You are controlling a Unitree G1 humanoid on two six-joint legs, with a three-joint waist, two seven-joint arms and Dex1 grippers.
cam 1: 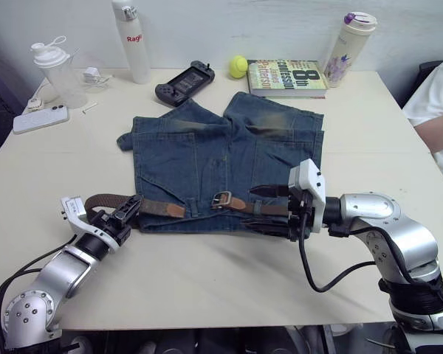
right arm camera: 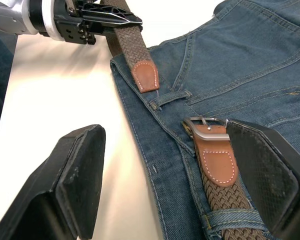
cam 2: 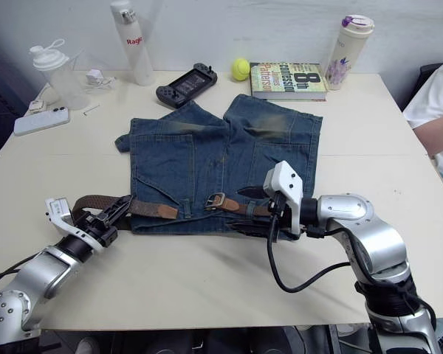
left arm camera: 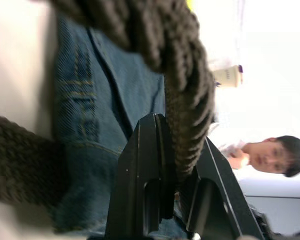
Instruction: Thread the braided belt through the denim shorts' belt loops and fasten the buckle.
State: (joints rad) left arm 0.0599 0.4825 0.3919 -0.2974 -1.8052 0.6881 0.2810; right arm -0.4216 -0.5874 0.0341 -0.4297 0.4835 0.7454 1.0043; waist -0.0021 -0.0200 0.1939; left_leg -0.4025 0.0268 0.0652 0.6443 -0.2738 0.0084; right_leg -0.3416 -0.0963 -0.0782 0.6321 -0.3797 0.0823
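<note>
The denim shorts (cam 1: 229,158) lie flat on the table with the waistband toward me. The braided belt (cam 1: 107,200) runs along that waistband. Its tan tip (right arm camera: 146,76) rests just short of a belt loop (right arm camera: 171,97). The buckle (right arm camera: 205,131) lies near the middle of the waistband, and beyond it the belt passes under another belt loop (right arm camera: 230,217). My left gripper (cam 1: 131,208) is shut on the belt at the shorts' left edge, a little behind the tan tip. My right gripper (cam 1: 269,208) is open, its fingers (right arm camera: 75,170) straddling the belt and waistband to the right of the buckle.
Along the table's far edge stand a white bottle (cam 1: 131,40), a shaker bottle (cam 1: 59,70), a phone (cam 1: 40,118), a game controller (cam 1: 184,81), a yellow ball (cam 1: 238,66), a book (cam 1: 288,77) and a tumbler (cam 1: 348,48). A person (cam 1: 439,103) sits at the right.
</note>
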